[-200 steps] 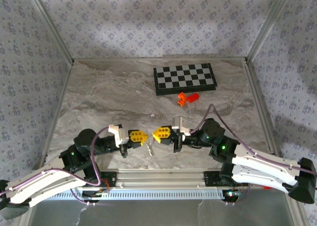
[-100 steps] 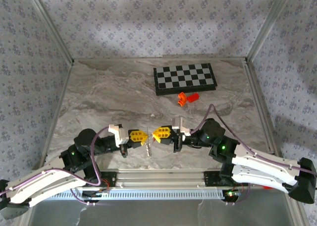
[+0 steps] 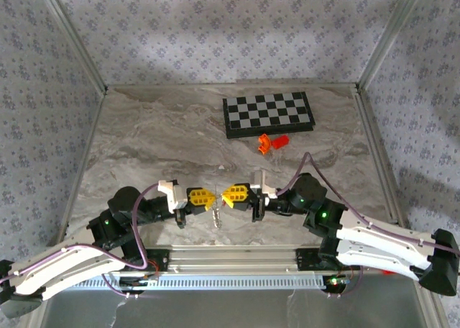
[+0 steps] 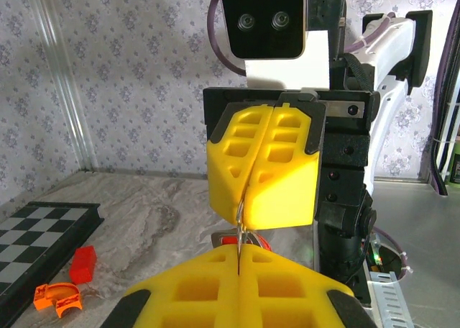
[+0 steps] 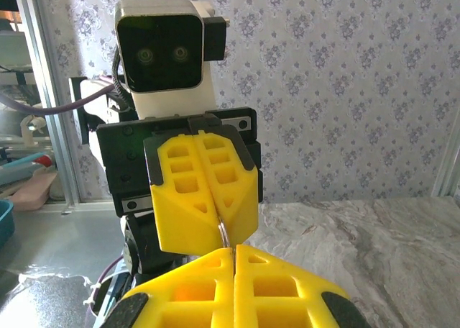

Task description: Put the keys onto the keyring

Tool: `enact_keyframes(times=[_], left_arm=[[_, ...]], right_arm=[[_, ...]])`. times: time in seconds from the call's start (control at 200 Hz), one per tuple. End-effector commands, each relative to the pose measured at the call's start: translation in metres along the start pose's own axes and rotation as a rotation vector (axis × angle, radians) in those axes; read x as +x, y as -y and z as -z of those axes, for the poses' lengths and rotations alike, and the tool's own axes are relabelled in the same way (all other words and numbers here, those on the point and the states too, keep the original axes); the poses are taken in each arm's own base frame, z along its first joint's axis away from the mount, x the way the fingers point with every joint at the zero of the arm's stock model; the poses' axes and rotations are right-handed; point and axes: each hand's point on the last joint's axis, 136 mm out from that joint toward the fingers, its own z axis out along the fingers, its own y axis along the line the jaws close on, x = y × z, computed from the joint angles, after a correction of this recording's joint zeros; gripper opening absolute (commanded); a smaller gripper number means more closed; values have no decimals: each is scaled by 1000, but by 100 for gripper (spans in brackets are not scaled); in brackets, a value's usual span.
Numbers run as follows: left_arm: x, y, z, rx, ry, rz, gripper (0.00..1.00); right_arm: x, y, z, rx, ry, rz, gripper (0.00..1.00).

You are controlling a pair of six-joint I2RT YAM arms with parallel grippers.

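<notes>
Top view, grippers: your left gripper [image 3: 213,199] and right gripper [image 3: 225,195] meet tip to tip at 6 o'clock on the worktop [image 3: 158,141]. Each has its yellow fingers pressed together.
Top view, key: the small silvery key [image 3: 217,214] hangs just under the gap between the tips. It is too small for you to read more.
Top view, far side: the chessboard [image 3: 267,114] lies at 1 o'clock, with the orange pieces [image 3: 272,142] just beside its near edge.
Left wrist, grippers: your left gripper [image 4: 238,260] sits at 6 o'clock and the right gripper [image 4: 248,198] faces it at 12 o'clock.
Left wrist, keyring: the thin pale keyring [image 4: 241,219] runs from the right gripper's seam down into the left gripper's seam, so both are clamped on it.
Left wrist, key: its red tag [image 4: 244,239] shows just behind the loop. You cannot tell whether it is threaded on.
Left wrist, background: the chessboard [image 4: 36,234] and orange pieces [image 4: 59,298] lie at 8 o'clock.
Right wrist, grippers: your right gripper [image 5: 233,260] is at 6 o'clock and the left gripper [image 5: 215,216] at 12 o'clock, both squeezed together.
Right wrist, keyring: the keyring [image 5: 224,235] bridges the two seams.
</notes>
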Motion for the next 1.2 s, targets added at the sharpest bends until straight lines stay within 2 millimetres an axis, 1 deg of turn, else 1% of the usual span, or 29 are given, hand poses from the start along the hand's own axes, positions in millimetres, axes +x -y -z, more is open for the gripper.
enact_keyframes(times=[0.0, 0.215, 0.305, 0.575, 0.675, 0.845, 0.92, 1.194], left_arm=[[-21, -1, 1, -13, 78, -20, 0], [-19, -2, 2, -17, 78, -14, 0], [-19, -2, 2, -20, 79, -14, 0], [-19, -3, 2, -23, 78, -15, 0], [-18, -3, 3, -29, 77, -16, 0], [-19, -3, 3, -30, 80, -21, 0], [-21, -3, 4, -31, 84, -28, 0], [-23, -3, 5, -32, 91, -31, 0]], right_arm=[[-9, 0, 4, 15, 44, 32, 0], [-12, -1, 5, 13, 67, 25, 0], [-7, 1, 3, 18, 64, 20, 0], [-15, 7, 5, 55, 114, 14, 0], [-18, 6, 3, 43, 123, -9, 0], [-10, 5, -1, 28, 77, -41, 0], [-14, 5, 0, 25, 87, -38, 0], [-16, 1, -1, 10, 100, -39, 0]])
